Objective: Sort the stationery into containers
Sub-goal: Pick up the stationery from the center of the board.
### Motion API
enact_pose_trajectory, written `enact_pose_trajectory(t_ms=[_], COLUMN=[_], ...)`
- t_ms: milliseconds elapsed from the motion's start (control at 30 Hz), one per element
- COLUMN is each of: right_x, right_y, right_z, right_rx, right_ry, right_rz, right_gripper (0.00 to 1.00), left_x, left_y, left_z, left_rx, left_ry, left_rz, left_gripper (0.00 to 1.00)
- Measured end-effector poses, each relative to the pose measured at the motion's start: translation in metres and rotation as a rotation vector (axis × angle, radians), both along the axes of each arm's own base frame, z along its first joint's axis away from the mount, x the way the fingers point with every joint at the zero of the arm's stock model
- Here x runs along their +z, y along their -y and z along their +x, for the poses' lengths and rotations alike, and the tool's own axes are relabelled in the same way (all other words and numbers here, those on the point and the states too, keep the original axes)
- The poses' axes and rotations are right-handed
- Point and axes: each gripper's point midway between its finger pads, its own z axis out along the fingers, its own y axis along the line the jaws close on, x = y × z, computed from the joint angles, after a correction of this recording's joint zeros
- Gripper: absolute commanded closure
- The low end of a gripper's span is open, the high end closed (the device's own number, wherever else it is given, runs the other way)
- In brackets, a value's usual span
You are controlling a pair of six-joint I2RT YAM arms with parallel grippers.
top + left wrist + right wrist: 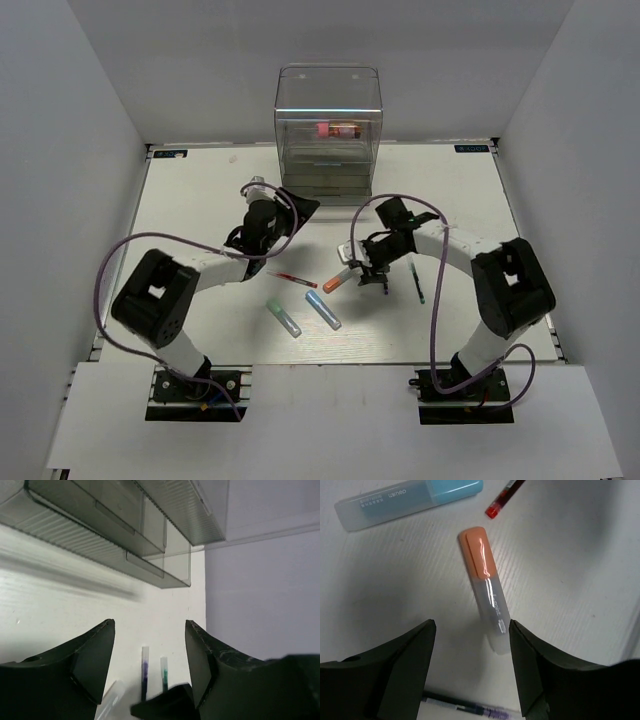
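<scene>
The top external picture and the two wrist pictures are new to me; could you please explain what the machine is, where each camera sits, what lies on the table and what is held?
The machine is two robot arms bolted at the near edge of a white table. The top external view looks down from above and behind them; each wrist view looks out between that arm's fingers. At the back stands a tall clear plastic drawer cabinet with a fat pink marker inside. On the table lie a short orange marker with a clear body, a light-blue marker, a green marker, a thin red pen and a thin dark pen. The left gripper faces the cabinet and the right gripper points at the orange marker; both are open and hold nothing.
</scene>
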Motion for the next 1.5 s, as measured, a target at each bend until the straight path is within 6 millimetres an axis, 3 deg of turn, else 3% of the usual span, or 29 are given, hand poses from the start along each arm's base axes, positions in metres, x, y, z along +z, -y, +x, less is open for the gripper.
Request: enact_pose_trajectory(t_ms=[100,267,433,467,733,867,900,1033,1267,1367,1500], right_x=[-0.012,-0.024,-0.032,-0.032,-0.040,-0.042,-0.042,-0.040,-0.012,0.020,0.078], right_y=[-0.009,-0.017,-0.022,-0.024,-0.026,-0.025,-0.024,-0.025,-0.026,-0.032,-0.043], right_z=[-0.004,-0.008,-0.005,-0.003,0.000,-0.002,-0.002,0.002,0.029,0.065,0.124], right_rx=[0.040,0.073,0.086,0.087,0.089,0.088,0.086,0.055,-0.141,-0.290,-0.452], right_ry=[-0.014,-0.018,-0.021,-0.019,-0.035,-0.049,-0.051,-0.055,-0.017,0.088,0.258], right_rz=[-0.036,-0.085,-0.119,-0.119,-0.156,-0.170,-0.174,-0.180,-0.173,-0.122,-0.009], right_gripper=[0.35,0.36,0.36,0.36,0.48,0.70,0.81,1.00,1.00,1.00,1.00], left_x=[0.005,-0.010,-0.022,-0.022,-0.032,-0.048,-0.051,-0.066,-0.086,-0.088,-0.089], left_y=[-0.007,-0.025,-0.052,-0.058,-0.092,-0.100,-0.101,-0.103,-0.104,-0.104,-0.100], left_z=[-0.014,-0.047,-0.083,-0.089,-0.133,-0.150,-0.154,-0.166,-0.185,-0.190,-0.196], left_rx=[-0.013,-0.029,-0.004,0.004,0.072,0.083,0.084,0.075,0.074,0.082,0.088], left_ry=[-0.035,-0.180,-0.321,-0.338,-0.504,-0.600,-0.622,-0.707,-0.888,-0.937,-0.981], left_rz=[0.038,0.131,0.228,0.239,0.304,0.338,0.343,0.365,0.404,0.401,0.368], left_gripper=[0.32,0.29,0.19,0.09,0.08,0.08,0.08,0.07,0.07,0.06,0.06])
